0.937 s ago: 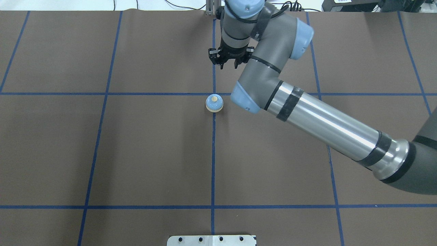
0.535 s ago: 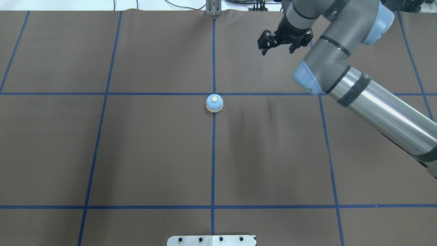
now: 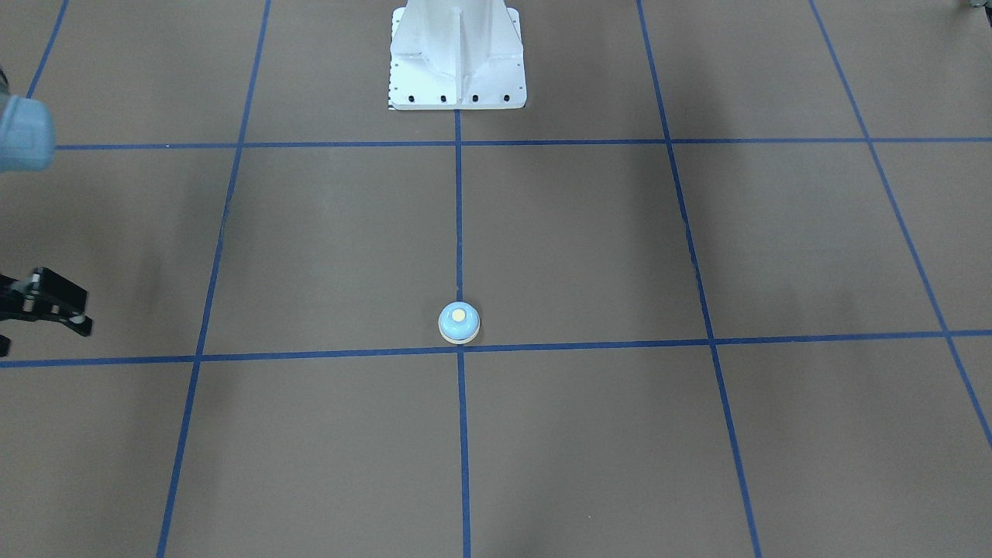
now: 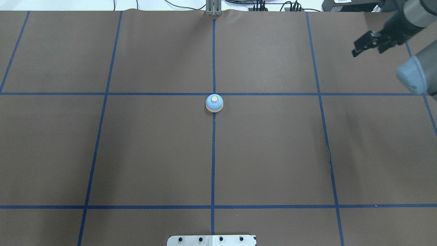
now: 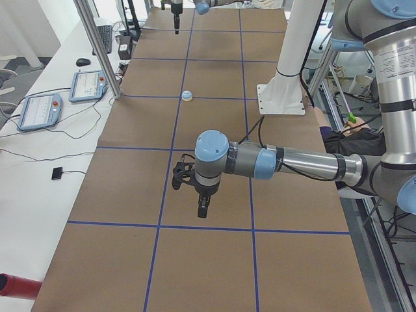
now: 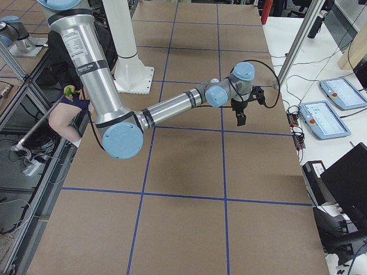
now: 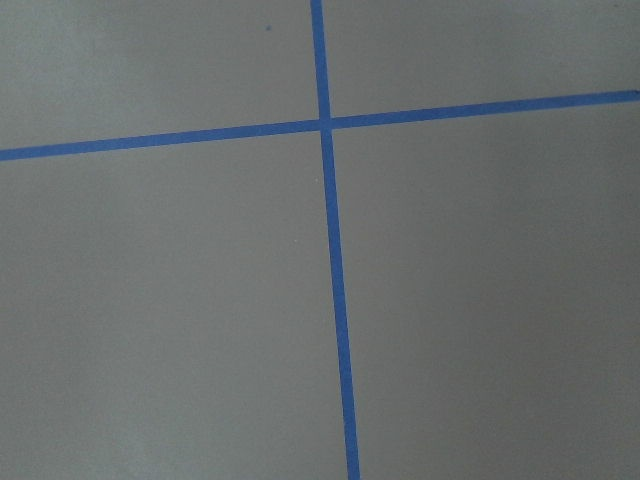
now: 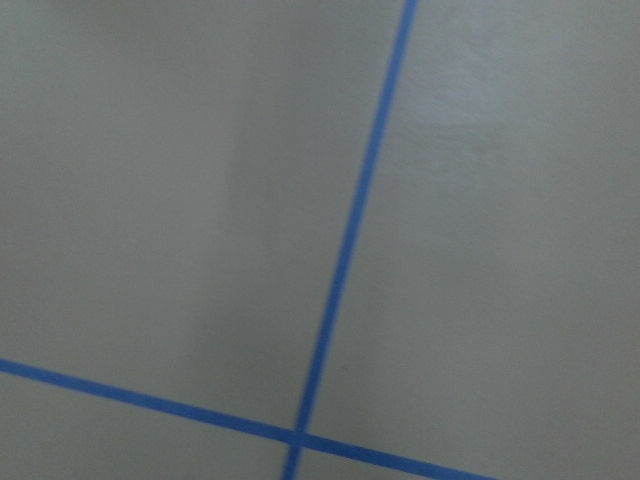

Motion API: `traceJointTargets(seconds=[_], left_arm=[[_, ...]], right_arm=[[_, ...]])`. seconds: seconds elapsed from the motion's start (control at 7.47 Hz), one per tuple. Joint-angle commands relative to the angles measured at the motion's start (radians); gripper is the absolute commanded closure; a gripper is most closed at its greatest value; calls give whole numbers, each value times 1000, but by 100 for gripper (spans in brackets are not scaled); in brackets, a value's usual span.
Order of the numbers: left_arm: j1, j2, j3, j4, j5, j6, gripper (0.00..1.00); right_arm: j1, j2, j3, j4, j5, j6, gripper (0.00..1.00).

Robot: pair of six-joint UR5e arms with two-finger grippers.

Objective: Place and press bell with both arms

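The small light-blue bell [image 4: 214, 103] with a cream button stands upright at the table's middle, on a blue tape line. It also shows in the front view [image 3: 459, 322] and the left side view [image 5: 187, 95]. My right gripper [image 4: 368, 53] hovers far to the bell's right at the table's far right. Its jaws stand apart and empty, and it is cut off at the front view's left edge [image 3: 45, 339]. My left gripper [image 5: 203, 209] shows only in the left side view, pointing down over the table's left end. It is open.
The white bolted pedestal [image 3: 457, 62] stands at the robot's side of the table, in line with the bell. Blue tape lines [image 4: 213, 153] grid the brown table. Control tablets [image 5: 39, 110] and cables lie beside the far edge. A metal post [image 4: 213, 8] stands there.
My right arm has swung from just beyond the bell out to the far right of the table, gripper empty. The bell has not moved.
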Motion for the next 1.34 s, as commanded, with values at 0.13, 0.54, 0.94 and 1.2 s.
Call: traceJointTargets(seconds=[0.13, 0.54, 0.94, 1.2], left_arm=[[1, 1, 6, -19, 3, 7, 0], [-1, -11, 67, -18, -7, 4, 0], [-1, -25, 67, -1, -58, -5, 0], [-4, -25, 61, -15, -91, 6, 0]], right_arm=[[191, -273, 56, -1, 44, -392, 1], [354, -448, 67, 1, 67, -510, 0], [379, -489, 97, 1, 66, -485, 0], [377, -480, 109, 4, 66, -385, 0]])
